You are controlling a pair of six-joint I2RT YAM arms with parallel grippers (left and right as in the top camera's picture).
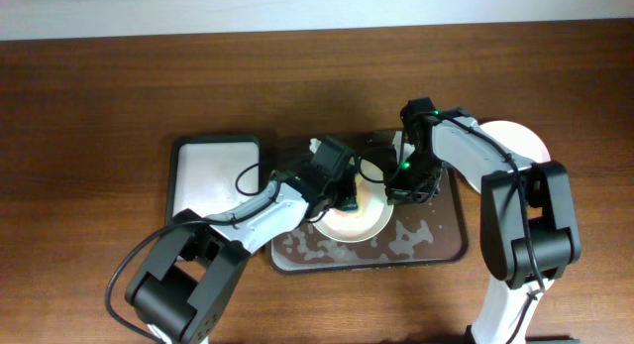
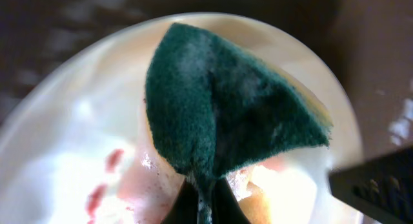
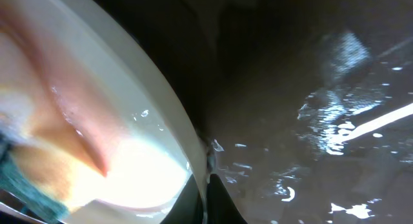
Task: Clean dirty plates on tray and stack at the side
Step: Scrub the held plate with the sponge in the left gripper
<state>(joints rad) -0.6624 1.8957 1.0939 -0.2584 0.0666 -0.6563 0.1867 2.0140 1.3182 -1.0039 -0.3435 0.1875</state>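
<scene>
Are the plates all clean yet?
Not yet. Done, it seems: one white plate sits beside the tray. In hand: the left pincer presses a green sponge on a sudsy plate with red smears, while the right pincer grips its rim. Left: finish it and stack it; the arms hide any other plates.

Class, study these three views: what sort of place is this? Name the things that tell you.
Probably a robotics test bench staged for dishwashing, not a kitchen: a wooden table, two robot arms, and a sudsy tray where the left pincer holds a green sponge on a plate.
</scene>
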